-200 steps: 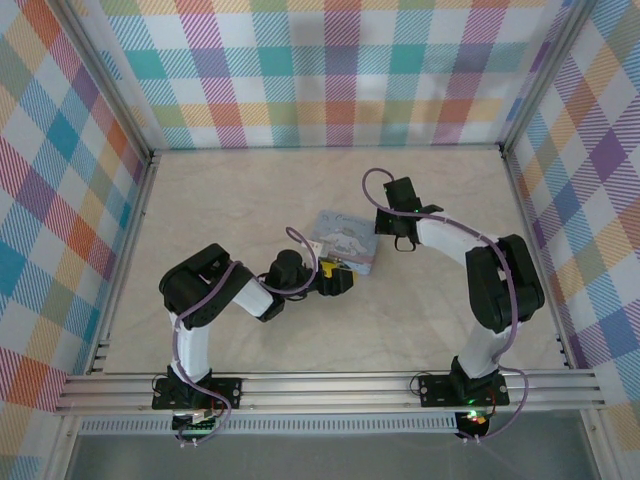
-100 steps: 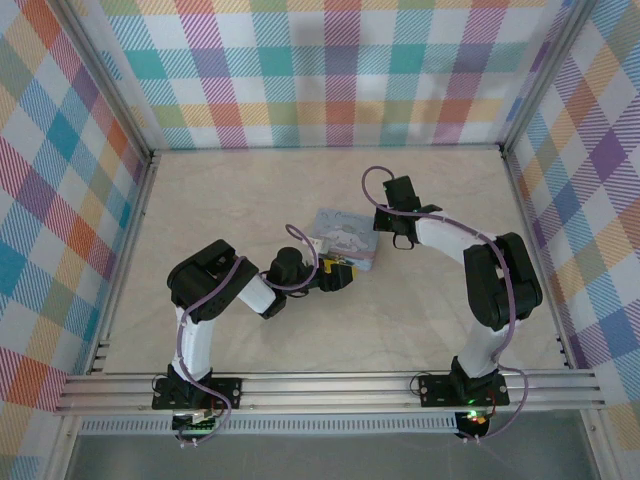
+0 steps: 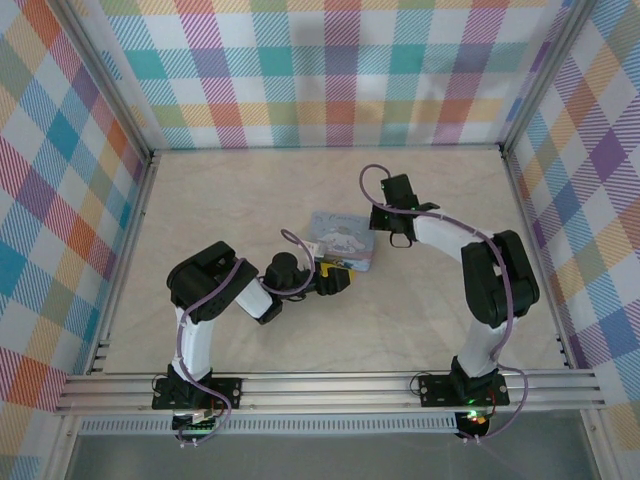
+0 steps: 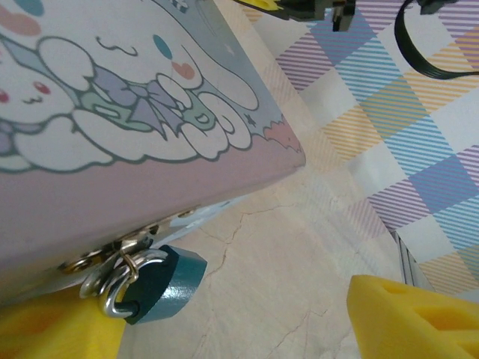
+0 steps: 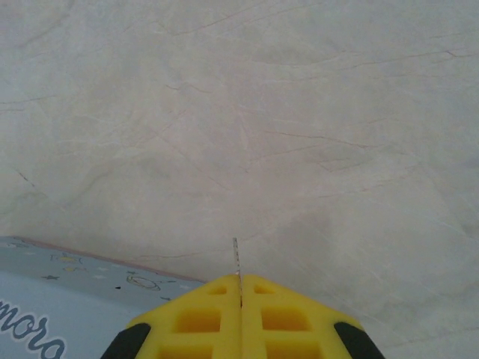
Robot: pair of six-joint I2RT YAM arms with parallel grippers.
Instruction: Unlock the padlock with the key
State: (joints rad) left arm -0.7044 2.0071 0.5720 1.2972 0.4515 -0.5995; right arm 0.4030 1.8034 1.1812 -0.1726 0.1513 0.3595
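The padlock (image 4: 161, 288) is a tiny teal-blue metal lock, hanging by its silver shackle from the hasp on the front edge of the pale blue cartoon tin (image 4: 127, 112). My left gripper (image 4: 239, 333) is open around it. The lock sits right beside one yellow finger (image 4: 45, 333), and the other finger (image 4: 419, 318) stands well apart. From above, the left gripper (image 3: 334, 282) is at the tin's (image 3: 343, 240) near edge. My right gripper (image 5: 239, 288) is shut on the key (image 5: 236, 258), whose thin blade pokes out between the yellow fingertips. It hovers beside the tin's far right corner (image 5: 45, 299).
Checked cloth walls (image 3: 330, 70) close in the marble-patterned table (image 3: 250, 190) on three sides. A metal rail (image 3: 330, 385) runs along the near edge. A black cable loop (image 3: 403, 240) hangs under the right wrist.
The left gripper has stayed in place at the tin's near edge. The right gripper has edged a little toward the back with the key.
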